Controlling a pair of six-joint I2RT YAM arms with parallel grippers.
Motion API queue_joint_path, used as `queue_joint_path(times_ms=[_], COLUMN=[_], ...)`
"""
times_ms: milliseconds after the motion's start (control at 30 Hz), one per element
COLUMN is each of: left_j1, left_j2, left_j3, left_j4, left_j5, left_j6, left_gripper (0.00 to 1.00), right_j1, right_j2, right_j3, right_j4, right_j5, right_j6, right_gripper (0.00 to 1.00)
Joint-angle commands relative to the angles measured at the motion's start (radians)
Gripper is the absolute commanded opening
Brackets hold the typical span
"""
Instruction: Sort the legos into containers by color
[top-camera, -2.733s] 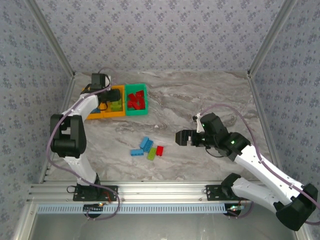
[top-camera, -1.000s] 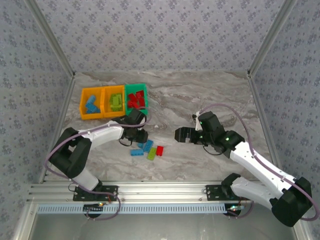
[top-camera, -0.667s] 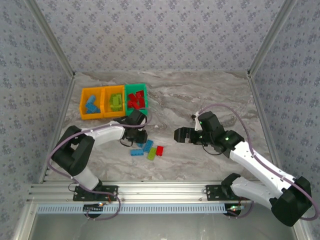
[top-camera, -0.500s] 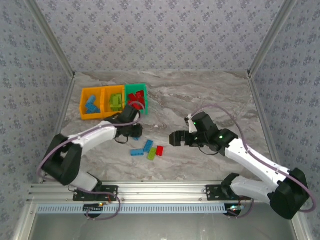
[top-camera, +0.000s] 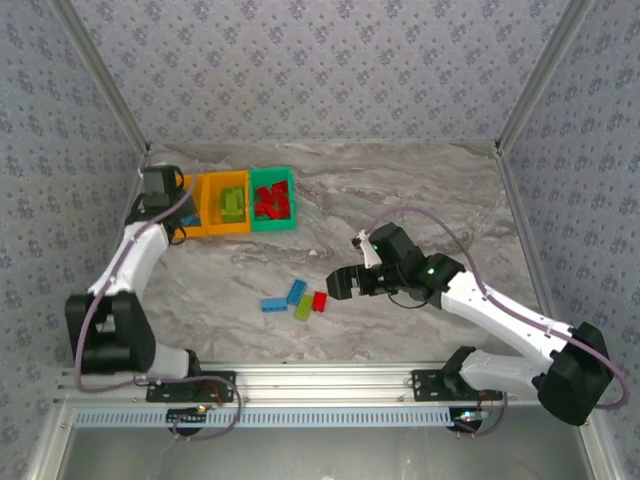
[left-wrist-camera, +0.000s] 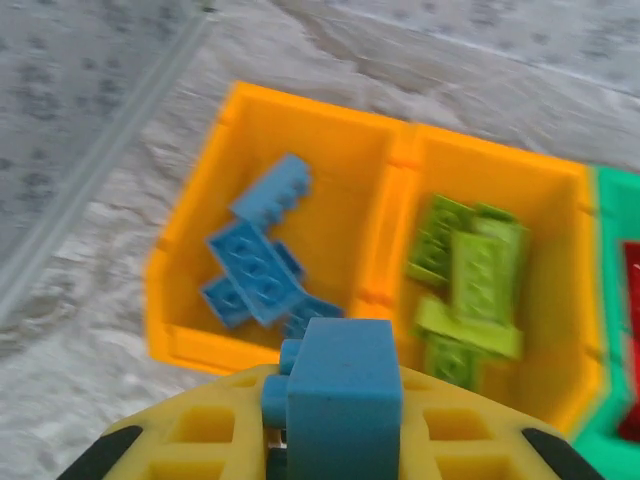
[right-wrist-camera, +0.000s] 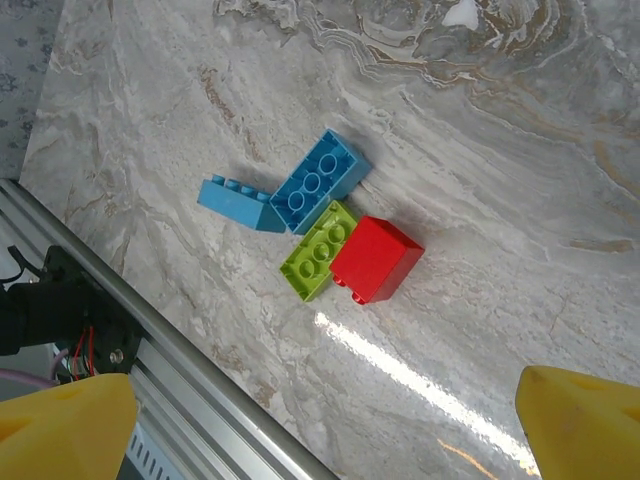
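- Top view — left pincer (top-camera: 160, 186) by the orange bin (top-camera: 192, 224) in the far left corner of the table (top-camera: 430, 200). The right pincer (top-camera: 340, 283) is just beside the loose legos (top-camera: 298, 298) mid-table.
- Left wrist — it pinches a blue brick (left-wrist-camera: 345, 385). That bin lies straight ahead, with nothing between.
- Right wrist — fingers (right-wrist-camera: 60, 425) spread. The red brick (right-wrist-camera: 378, 258) touches the green brick (right-wrist-camera: 318, 250).

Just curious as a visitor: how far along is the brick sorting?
Mostly done: the left orange bin holds blue bricks, the middle orange bin lime bricks, the green bin red bricks. In hand: the left gripper holds a blue brick by the first bin. Left: four loose bricks, two blue, one lime, one red, near the open right gripper.
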Motion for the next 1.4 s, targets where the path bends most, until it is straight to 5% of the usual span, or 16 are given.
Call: queue_joint_path(times_ms=[0,333,633,933,1133,1367], left_j1=[0.045,0.094,0.016,-0.376,-0.433,-0.433], left_j2=[0.149,0.338,-0.022,-0.374,-0.476,-0.569], left_j3=[0.127,0.290,0.080,0.073,0.067,-0.174], left_j4=[0.048,0.030,0.016,-0.352,-0.578,-0.393], left_j5=[0.025,0.176,0.401,0.337,0.450,0.431], left_j6=[0.050,0.009,-0.116,0.089,0.376,0.501], left_gripper=[0.17,0.51,0.51,0.68,0.83,0.84], right_j1=[0.006,0.005,0.063,0.200,0.222,0.219], right_j2=[-0.075,-0.147,-0.008,0.296,0.448,0.593], right_j3=[0.010,-0.019,0.003,0.037,0.092,0.174], right_j4=[-0.044,-0.087,-0.032,0.153,0.133,0.102], right_j5=[0.043,0.176,0.218,0.240,0.285,0.236], right_j6=[-0.002,0.073,0.066,0.068,-0.118,-0.295], right_gripper=[1.00,1.00,1.00,1.00,0.97,0.83])
